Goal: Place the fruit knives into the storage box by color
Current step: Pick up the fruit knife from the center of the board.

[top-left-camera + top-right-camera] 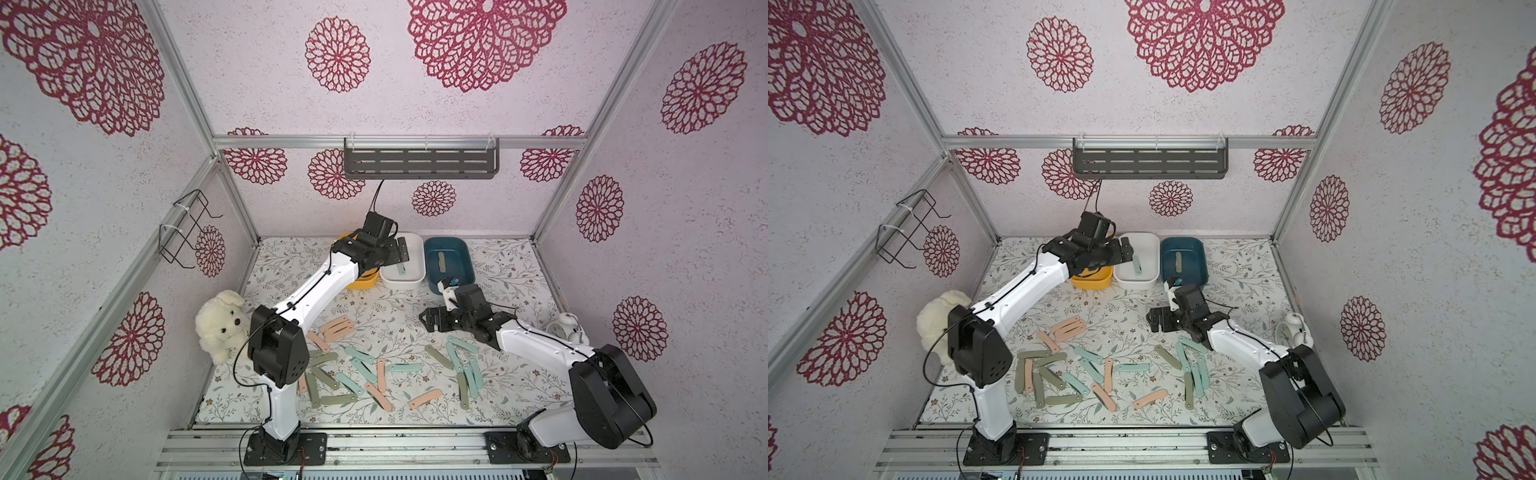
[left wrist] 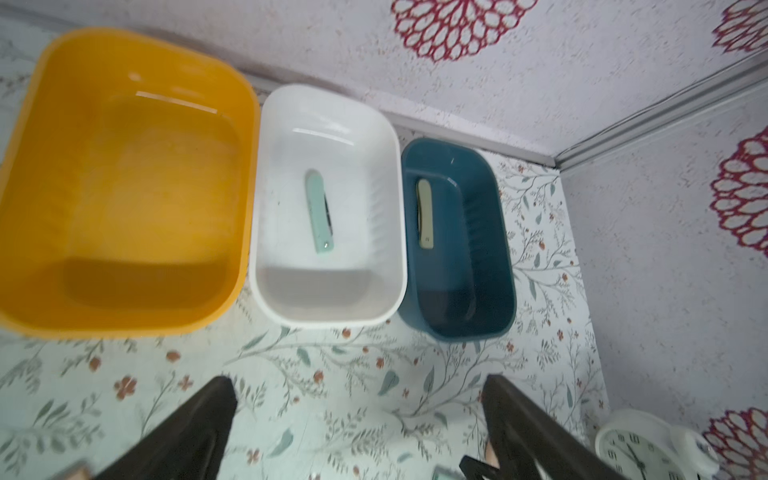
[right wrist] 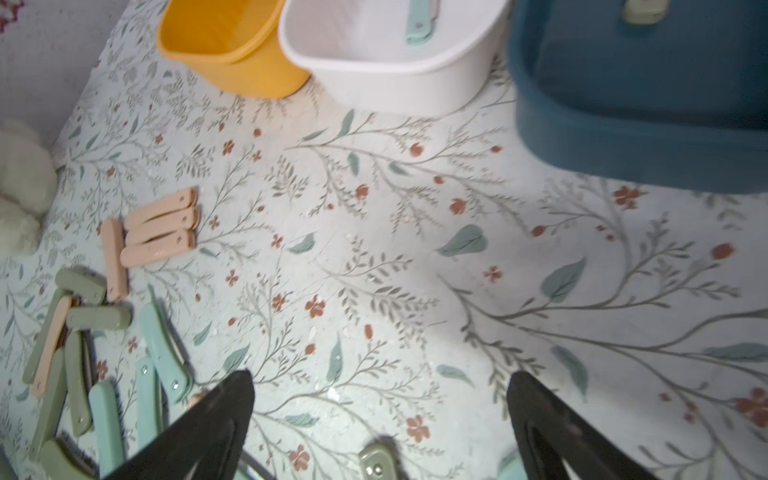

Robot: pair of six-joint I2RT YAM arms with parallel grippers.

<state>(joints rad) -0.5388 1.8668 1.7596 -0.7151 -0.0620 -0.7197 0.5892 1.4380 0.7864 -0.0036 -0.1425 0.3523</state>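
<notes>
the left claw is spread wide, its two dark fingers well apart with only the flowered worktop showing between them; it grips nothing. in both top views it hangs over the near-left edge of the white box. a single mint knife lies flat on the floor of that white box, lengthwise, clear of the claw and of the walls. just to the right, touching or nearly touching the white box, the blue box holds one olive knife close to its left wall. on the other side the yellow box stands against the white one, and the left arm covers most of it in the top views.

the right claw is also spread, with bare worktop between its fingers. in a top view it hovers low in front of the blue box, pointing toward the middle of the worktop.

the rest of the knives lie loose on the near half of the worktop: a tidy group of pink knives side by side, a mixed scatter of olive, mint and pink ones in front of it, and a cluster of mostly mint ones below the right arm.

a plush dog sits at the left edge, a white clock at the right.
</notes>
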